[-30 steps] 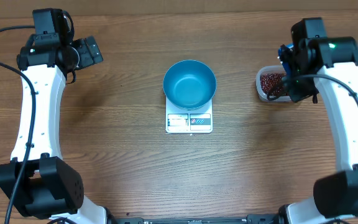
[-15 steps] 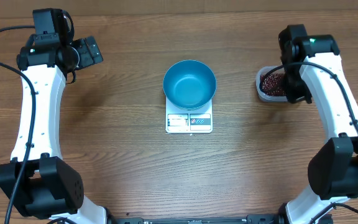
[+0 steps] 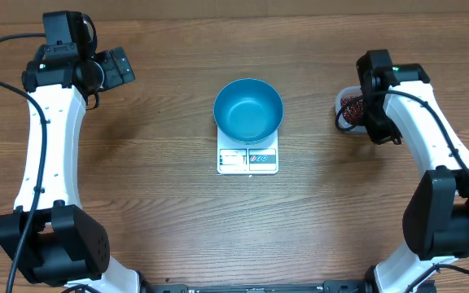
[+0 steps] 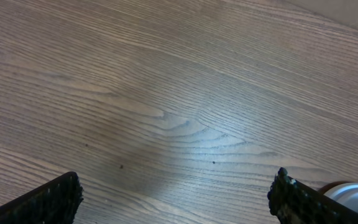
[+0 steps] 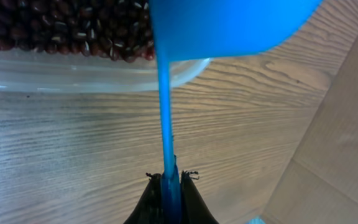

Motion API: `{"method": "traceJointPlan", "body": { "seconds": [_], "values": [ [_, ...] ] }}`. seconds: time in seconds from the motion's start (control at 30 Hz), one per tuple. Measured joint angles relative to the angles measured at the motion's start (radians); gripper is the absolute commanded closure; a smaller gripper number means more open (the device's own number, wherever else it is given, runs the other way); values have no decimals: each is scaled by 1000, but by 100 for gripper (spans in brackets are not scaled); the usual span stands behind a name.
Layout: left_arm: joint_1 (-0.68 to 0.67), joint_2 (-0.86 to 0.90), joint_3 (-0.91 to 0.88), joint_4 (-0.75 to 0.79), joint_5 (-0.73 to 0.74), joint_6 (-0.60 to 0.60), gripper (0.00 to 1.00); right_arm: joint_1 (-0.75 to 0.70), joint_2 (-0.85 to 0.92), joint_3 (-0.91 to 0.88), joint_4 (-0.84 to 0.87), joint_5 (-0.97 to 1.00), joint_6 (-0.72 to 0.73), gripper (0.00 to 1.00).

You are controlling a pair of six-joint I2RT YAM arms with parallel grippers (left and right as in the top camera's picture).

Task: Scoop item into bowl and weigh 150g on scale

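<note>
The right gripper (image 5: 169,179) is clamped on the thin handle of a blue scoop (image 5: 229,25), whose cup sits at the rim of a clear plastic tub (image 5: 73,71). The tub holds small, glossy, dark red-brown beans (image 5: 61,28). The left gripper (image 4: 176,198) hangs wide apart over the wooden table (image 4: 166,93). A deep bright blue bowl (image 3: 248,109) sits on the white scale (image 3: 247,159); the labels on the scale's front are too small to read.

Soft, even overhead light, faint shadows. A pale sheen crosses the table (image 4: 179,124) in the left wrist view; the near scoop (image 5: 229,25) blurs in the right one.
</note>
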Motion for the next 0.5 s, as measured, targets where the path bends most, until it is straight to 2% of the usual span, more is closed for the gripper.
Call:
{"method": "traceJointPlan", "body": {
  "seconds": [0.3, 0.5],
  "values": [
    [0, 0, 0, 0, 0, 0, 0, 1, 8, -72, 48, -2, -20, 96],
    [0, 0, 0, 0, 0, 0, 0, 1, 8, -76, 50, -85, -54, 96]
  ]
}}
